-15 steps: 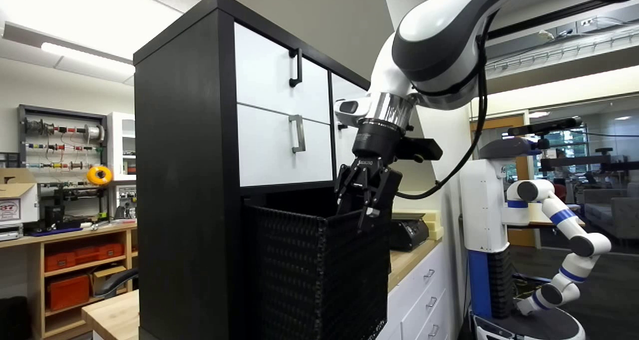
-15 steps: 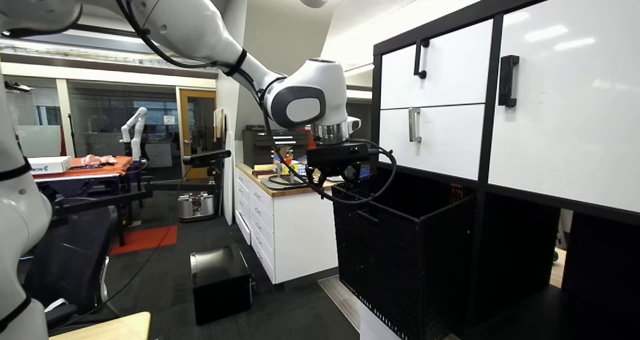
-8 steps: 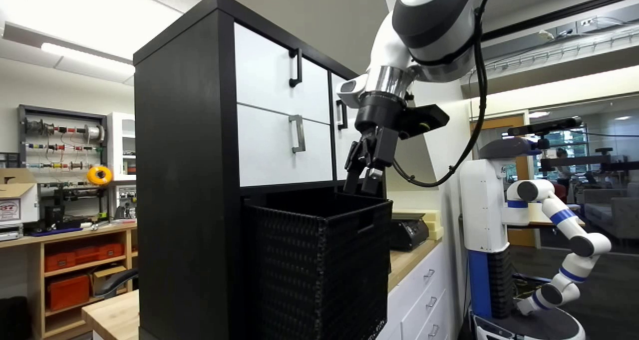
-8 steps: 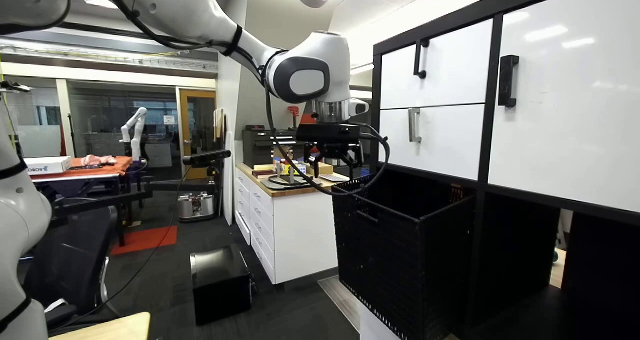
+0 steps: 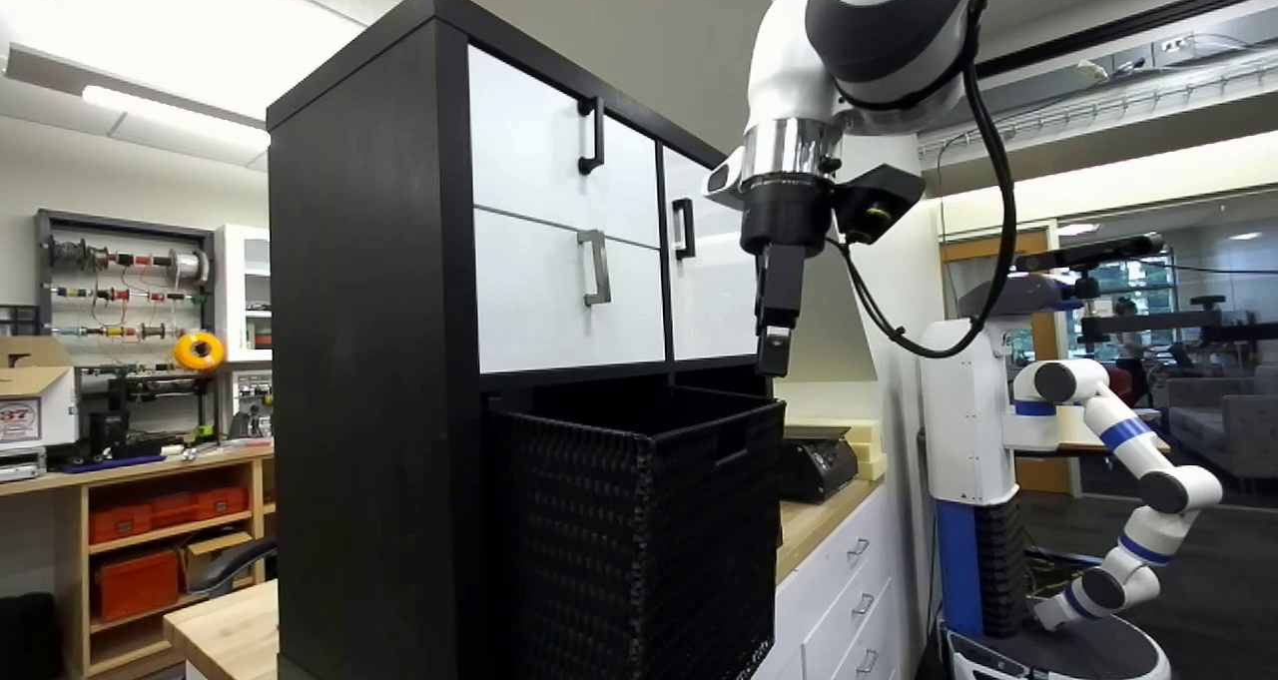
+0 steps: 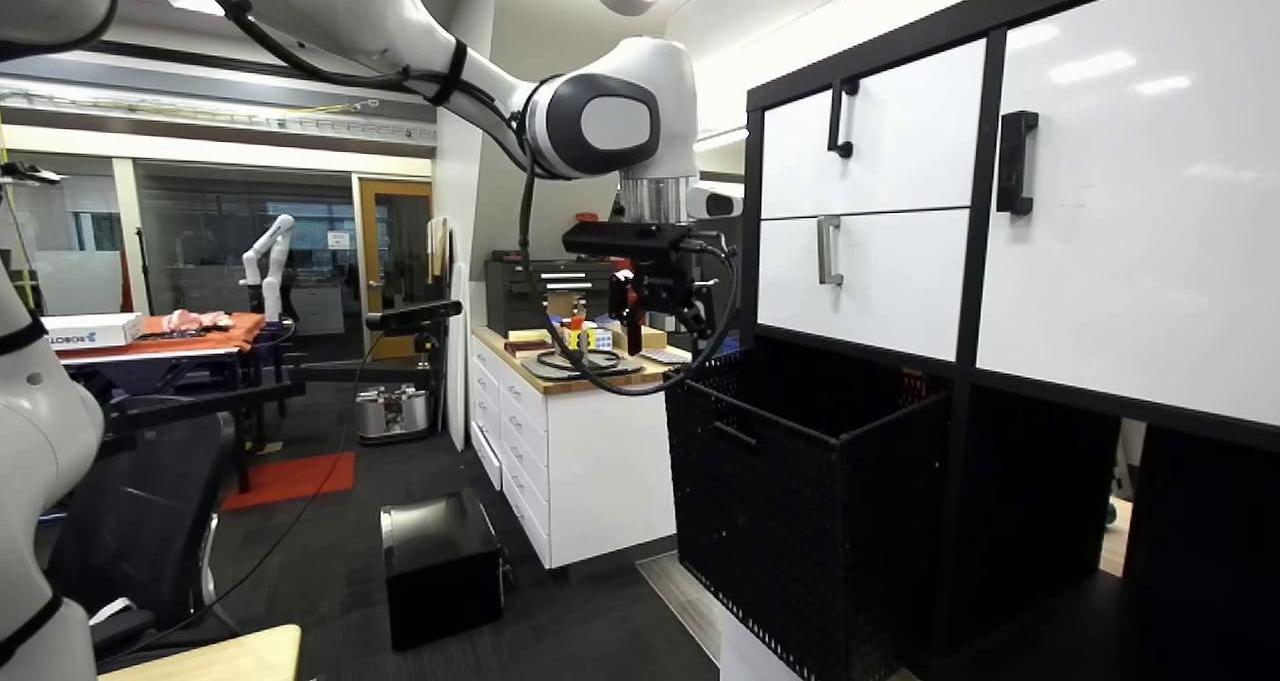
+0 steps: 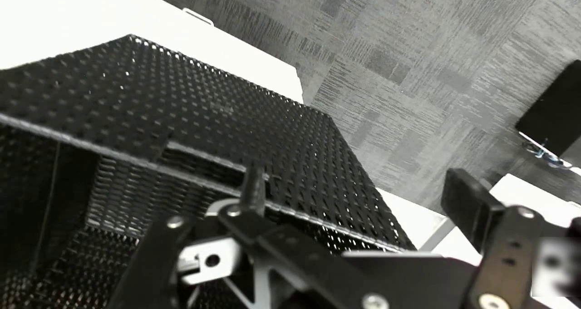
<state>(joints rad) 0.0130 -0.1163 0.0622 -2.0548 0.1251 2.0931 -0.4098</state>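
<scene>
My black gripper [image 7: 358,193] is open, its two fingers wide apart, with nothing between them. A black woven basket [image 5: 709,550] stands partly pulled out of a lower opening of the dark cabinet [image 5: 359,340]. In both exterior views the gripper [image 6: 665,331] points down just above the basket's outer end, apart from it. The wrist view looks down on the basket's front wall [image 7: 218,105] and its slotted handhold [image 7: 204,161]. One finger [image 7: 254,188] overlaps the rim there; the opposite one [image 7: 465,200] shows against floor and white furniture. The basket's inside is dark; I see no contents.
White cabinet drawers [image 5: 569,291] with bar handles rise beside the gripper. A white drawer counter [image 6: 610,471] bearing tools and boxes stands behind the basket. On the floor is a black box [image 6: 440,571]. Another robot [image 5: 968,410] stands farther off. A cable loops beside my wrist.
The gripper has risen off the basket's rim and away from the cabinet, turning at the wrist. Its fingers have spread wider. The basket has not visibly moved.
</scene>
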